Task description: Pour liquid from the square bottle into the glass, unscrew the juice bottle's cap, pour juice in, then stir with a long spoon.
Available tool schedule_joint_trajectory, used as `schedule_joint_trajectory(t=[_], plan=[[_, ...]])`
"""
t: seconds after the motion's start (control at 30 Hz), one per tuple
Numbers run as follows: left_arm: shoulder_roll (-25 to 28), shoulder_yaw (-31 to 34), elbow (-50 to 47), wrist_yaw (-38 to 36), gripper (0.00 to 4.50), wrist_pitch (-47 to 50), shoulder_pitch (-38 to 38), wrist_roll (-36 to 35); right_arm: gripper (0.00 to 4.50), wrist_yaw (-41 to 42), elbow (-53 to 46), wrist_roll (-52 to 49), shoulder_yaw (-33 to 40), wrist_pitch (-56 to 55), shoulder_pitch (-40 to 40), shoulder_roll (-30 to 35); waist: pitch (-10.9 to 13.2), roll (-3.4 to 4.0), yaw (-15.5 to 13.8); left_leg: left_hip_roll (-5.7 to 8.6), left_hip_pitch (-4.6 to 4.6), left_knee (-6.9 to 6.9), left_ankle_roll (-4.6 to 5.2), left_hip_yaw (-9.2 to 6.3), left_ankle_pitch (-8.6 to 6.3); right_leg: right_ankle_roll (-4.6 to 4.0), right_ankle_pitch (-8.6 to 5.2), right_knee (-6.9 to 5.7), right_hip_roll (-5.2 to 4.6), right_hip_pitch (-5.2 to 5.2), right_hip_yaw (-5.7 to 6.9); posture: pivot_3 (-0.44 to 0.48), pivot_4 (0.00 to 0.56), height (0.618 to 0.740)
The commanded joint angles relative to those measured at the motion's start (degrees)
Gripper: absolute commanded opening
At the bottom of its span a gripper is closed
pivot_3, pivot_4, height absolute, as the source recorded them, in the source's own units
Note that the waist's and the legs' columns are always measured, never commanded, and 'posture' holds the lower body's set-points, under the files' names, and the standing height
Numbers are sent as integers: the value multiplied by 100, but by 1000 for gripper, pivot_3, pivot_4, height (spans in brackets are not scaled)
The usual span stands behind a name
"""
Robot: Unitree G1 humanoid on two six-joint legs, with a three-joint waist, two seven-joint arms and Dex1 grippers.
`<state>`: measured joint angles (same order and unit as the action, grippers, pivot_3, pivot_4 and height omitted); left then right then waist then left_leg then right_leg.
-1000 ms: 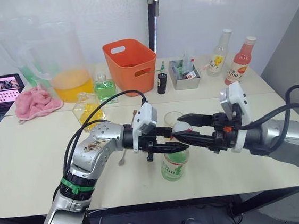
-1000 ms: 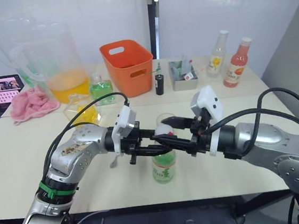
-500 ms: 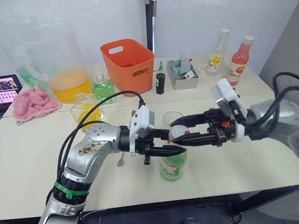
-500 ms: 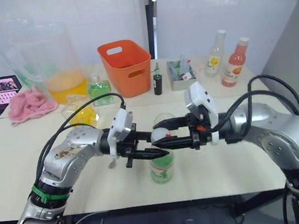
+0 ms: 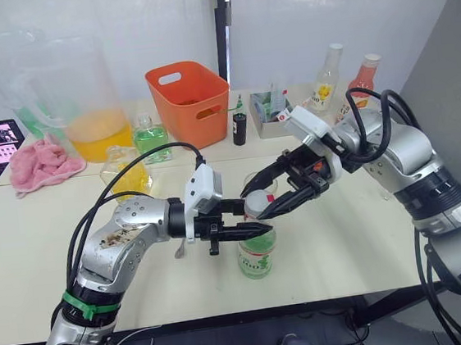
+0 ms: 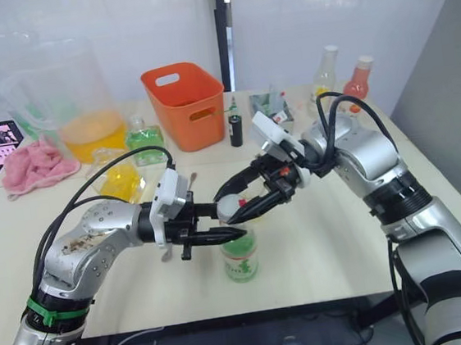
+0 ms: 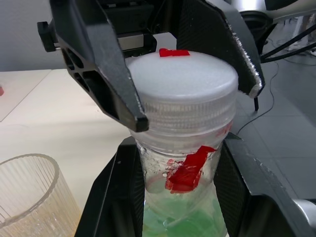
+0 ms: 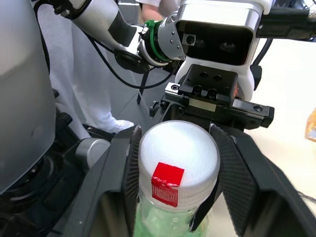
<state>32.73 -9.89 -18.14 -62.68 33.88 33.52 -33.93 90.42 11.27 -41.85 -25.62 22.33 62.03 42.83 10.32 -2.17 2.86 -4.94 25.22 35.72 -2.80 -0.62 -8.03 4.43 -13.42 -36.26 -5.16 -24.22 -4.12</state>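
**benchrat:** So where's the juice bottle sitting relative to the two grippers right now?

**torque_tom:** Dead between them. It stands upright on the table, long axis vertical. The left gripper comes in level from the robot's left, fingers clamped on the neck just under the white cap. The right gripper reaches down at a slant from the far right, one finger on each side of the cap. In the right wrist view the pads sit tight against the cap's rim, so I'd call it closed on the cap.

**benchrat:** So the left holds and the right twists?

**torque_tom:** That's my read. The cap's axis runs straight up, and the right gripper comes at it tilted, not down the axis, so the twist has to turn around the vertical or the bottle gets levered sideways. The left grip on the neck is what stops that.

**benchrat:** Room to move?

**torque_tom:** The ribbed glass stands just beyond the bottle, close behind both sets of fingers, and that's the tight spot. The near table edge isn't far off on the robot's side. Orange bin and the back-row bottles are well apart. Straight up off the cap is open.
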Motion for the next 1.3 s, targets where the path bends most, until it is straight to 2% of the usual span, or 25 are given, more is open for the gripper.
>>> schedule_joint_trajectory(t=[0.03, 0.1, 0.13, 0.27, 0.4, 0.47, 0.53, 0.63, 0.8, 1.0, 1.2, 1.23, 1.3], plan=[[111, 49, -106, -49, 1399, 41, -90, -19, 3744, 208, 63, -170, 327, 128, 87, 283, 0, 0, -17, 0, 0, 0, 0, 0, 0, -10, -6, 2, -1, 0, 0, 0, 150, 738], [103, 45, -72, -52, 1399, 5, -97, -11, 4377, 208, -22, -160, 657, 197, -32, 394, 1, 1, -24, 1, 2, -1, 0, 1, 0, -12, -7, 2, -1, -2, -1, 0, 150, 738], [94, 48, -46, -56, 1398, -14, -98, -9, 4500, 190, -92, -118, 863, 203, -129, 430, 0, 1, -26, 1, 2, -5, 0, 1, -1, -9, -6, 2, -1, -3, -1, 0, 150, 738], [28, 38, 126, -68, 1397, -135, -91, 42, 4500, -468, -1003, -460, 1825, 852, -890, 764, 0, 0, -73, 2, 3, -12, -1, 0, -1, 8, 3, 5, -1, -3, 2, 0, 150, 738], [-73, -2, 206, -70, 1391, -164, -72, 33, 4500, -1757, -2304, -856, 2727, 1478, -1899, 786, -1, 2, -69, 2, 1, -16, 0, 0, -1, 8, 3, 5, -2, -4, 0, 0, 150, 738], [-205, -46, 257, -13, 1391, -140, -44, 12, 4500, -2976, -3315, -1219, 3255, 1824, -2588, 566, -2, 4, -80, 2, -1, -14, 0, 1, 0, 12, 1, 5, -1, -3, 0, 0, 150, 738], [-284, -71, 301, 4, 1391, -133, -29, 20, 4500, -3811, -4007, -1616, 3581, 2165, -3027, 432, -2, 3, -101, 2, -2, -8, 0, 0, 0, 12, 0, 4, -2, 1, 0, 0, 150, 738], [-372, -119, 440, -39, 1370, -172, 21, 77, 4500, -4884, -4777, -2028, 3746, 2555, -3474, 323, -2, 4, -163, 7, 2, 0, 0, 0, 0, -2, -7, 9, -8, 6, -1, 0, 150, 738], [-531, -236, 688, -151, 1370, -279, 178, 179, 4500, -6139, -5299, -2205, 3740, 2845, -3754, 228, -2, 3, -211, 7, 2, 9, 0, 0, 0, -20, -13, 15, -9, 12, -2, 0, 150, 738], [-667, -335, 894, -269, 1363, -407, 303, 309, 4500, -6766, -5403, -2210, 3616, 2968, -3746, 234, -2, 3, -223, 10, 6, 11, 0, 0, 0, -21, -12, 23, -11, 16, -3, 0, 150, 738], [-718, -336, 943, -328, 1329, -449, 324, 368, 4500, -6851, -5374, -2220, 3489, 3022, -3664, 307, -2, 3, -223, 10, 6, 11, 0, 0, 0, -20, -13, 24, -11, 17, -3, 0, 150, 738], [-718, -336, 943, -334, 1329, -454, 323, 372, 3969, -6850, -5357, -2230, 3474, 3034, -3644, 308, -2, 3, -222, 10, 7, 11, 0, 0, 0, -20, -13, 24, -11, 16, -3, 0, 150, 738], [-717, -334, 932, -332, 1328, -456, 316, 375, 3359, -6823, -5340, -2261, 3443, 3057, -3613, 329, -2, 3, -222, 10, 6, 10, 0, 0, 0, -20, -13, 24, -11, 16, -3, 0, 150, 738]])
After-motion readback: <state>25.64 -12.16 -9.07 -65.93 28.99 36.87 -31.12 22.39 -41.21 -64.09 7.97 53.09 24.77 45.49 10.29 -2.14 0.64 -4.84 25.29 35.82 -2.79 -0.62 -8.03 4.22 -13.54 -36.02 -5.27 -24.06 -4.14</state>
